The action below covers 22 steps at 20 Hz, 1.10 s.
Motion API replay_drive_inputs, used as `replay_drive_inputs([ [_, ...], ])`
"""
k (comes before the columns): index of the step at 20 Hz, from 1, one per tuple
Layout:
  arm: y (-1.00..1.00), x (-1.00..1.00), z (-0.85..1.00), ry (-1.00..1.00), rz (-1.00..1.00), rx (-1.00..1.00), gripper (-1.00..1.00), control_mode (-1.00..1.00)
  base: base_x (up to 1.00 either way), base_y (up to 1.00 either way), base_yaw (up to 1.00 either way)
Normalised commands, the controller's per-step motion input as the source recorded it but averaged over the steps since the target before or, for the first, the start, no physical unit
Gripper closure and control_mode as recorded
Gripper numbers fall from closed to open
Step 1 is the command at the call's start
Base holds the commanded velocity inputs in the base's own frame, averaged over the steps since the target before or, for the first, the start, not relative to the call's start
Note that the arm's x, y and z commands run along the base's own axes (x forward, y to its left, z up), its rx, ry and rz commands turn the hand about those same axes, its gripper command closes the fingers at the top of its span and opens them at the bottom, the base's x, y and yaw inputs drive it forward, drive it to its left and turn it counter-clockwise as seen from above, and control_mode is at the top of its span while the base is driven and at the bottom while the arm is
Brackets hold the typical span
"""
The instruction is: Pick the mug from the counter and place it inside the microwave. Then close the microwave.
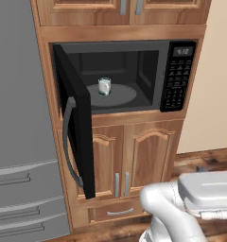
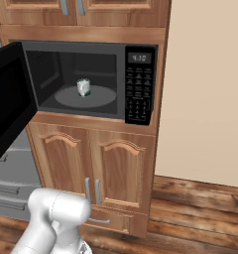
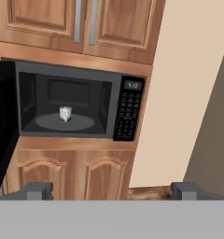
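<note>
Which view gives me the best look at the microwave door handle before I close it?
The left base view: the handle shows full length, a grey bar curving down the open door's outer face. The right base view shows just the door's dark inner side, and the hand view just a dark slice of door; neither shows the handle.

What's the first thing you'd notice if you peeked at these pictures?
The black microwave set in the wooden cabinets, with its door swung wide open to the left. A little white mug stands upright on the round turntable inside. The gripper is open and far back from the microwave, holding nothing.
</note>
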Motion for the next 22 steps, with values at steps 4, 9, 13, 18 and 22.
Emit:
replay_drive_inputs([
  [4, 0.34, 0.13, 0.0, 0.0, -0.12, -0.08, -1.0, -1.0, 0.0, 0.0, 0.0],
  [9, 0.41, 0.03, 0.0, 0.0, -0.07, -0.08, -1.0, -1.0, 0.0, 0.0, 0.0],
  [13, 0.44, 0.0, 0.0, -0.01, -0.06, -0.06, -1.0, -1.0, 0.0, 0.0, 0.0],
  [18, 0.43, 0.06, 0.0, -0.04, -0.07, -0.07, -1.0, -1.0, 0.0, 0.0, 0.0],
  [22, 0.38, 0.22, 0.0, -0.03, -0.1, -0.08, -1.0, -1.0, 0.0, 0.0, 0.0],
])
